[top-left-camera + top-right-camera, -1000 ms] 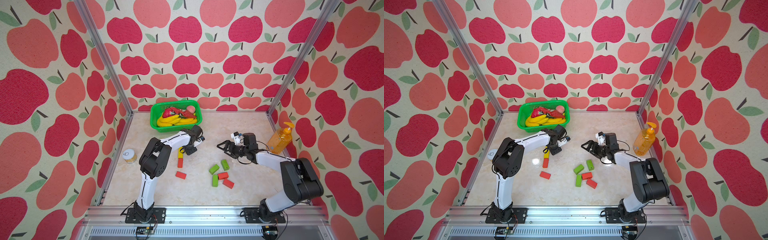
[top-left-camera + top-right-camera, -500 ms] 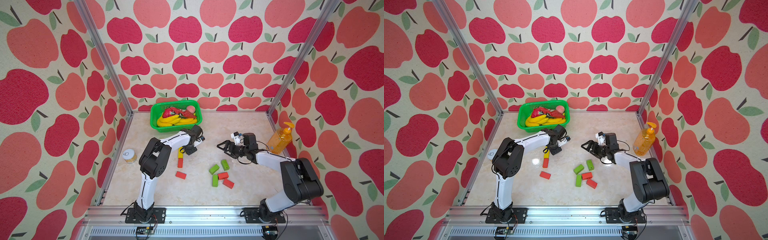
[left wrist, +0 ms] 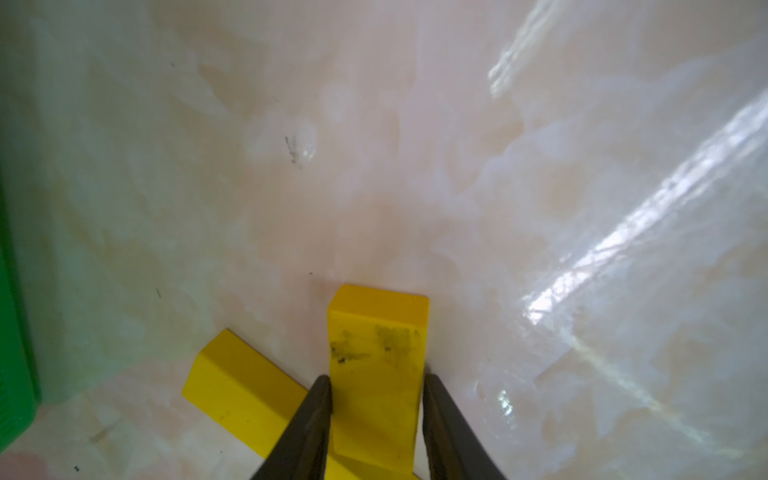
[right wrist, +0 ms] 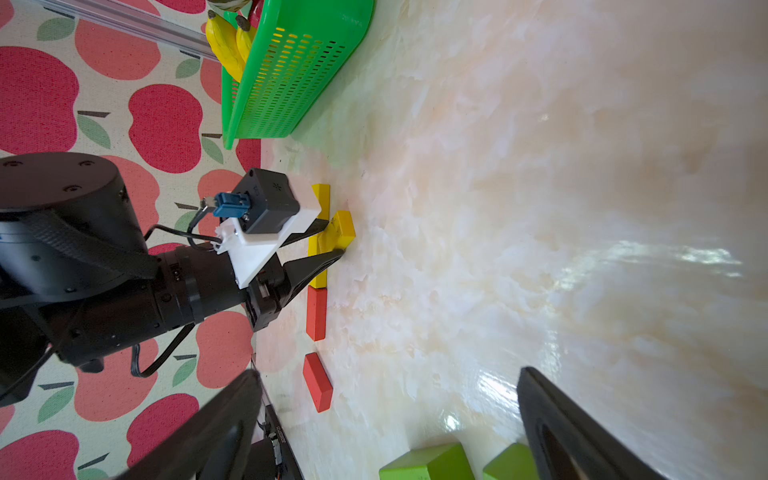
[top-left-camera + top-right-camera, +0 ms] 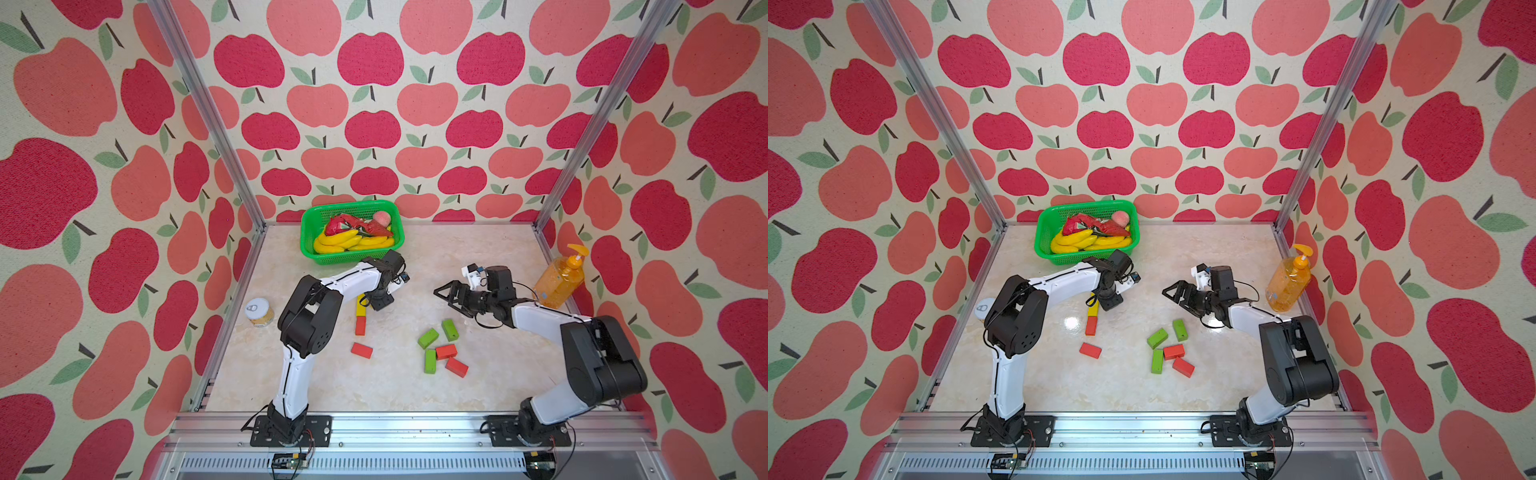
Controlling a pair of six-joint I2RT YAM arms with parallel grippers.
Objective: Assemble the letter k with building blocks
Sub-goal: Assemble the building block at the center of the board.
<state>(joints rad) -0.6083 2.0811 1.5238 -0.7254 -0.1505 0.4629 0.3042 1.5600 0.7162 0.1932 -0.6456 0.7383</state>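
building blocks (image 5: 361,350) spread over the marble table (image 5: 415,270): green-red heap (image 5: 446,351) mid-table, yellow-and-red stem (image 5: 360,325) begun under the left claw (image 3: 377,379). risk: the tilted yellow block (image 3: 378,316) crowds a second yellow block (image 3: 241,390); released crooked, it may topple and shove the stem out of line. left claw clamped on its sides, block poking past the tips. right claw (image 4: 388,372) gaping, empty, near the heap.

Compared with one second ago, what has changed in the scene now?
Nothing has visibly moved. The left gripper is still shut on the yellow block, the right gripper stays open and empty, and the other blocks lie where they were.
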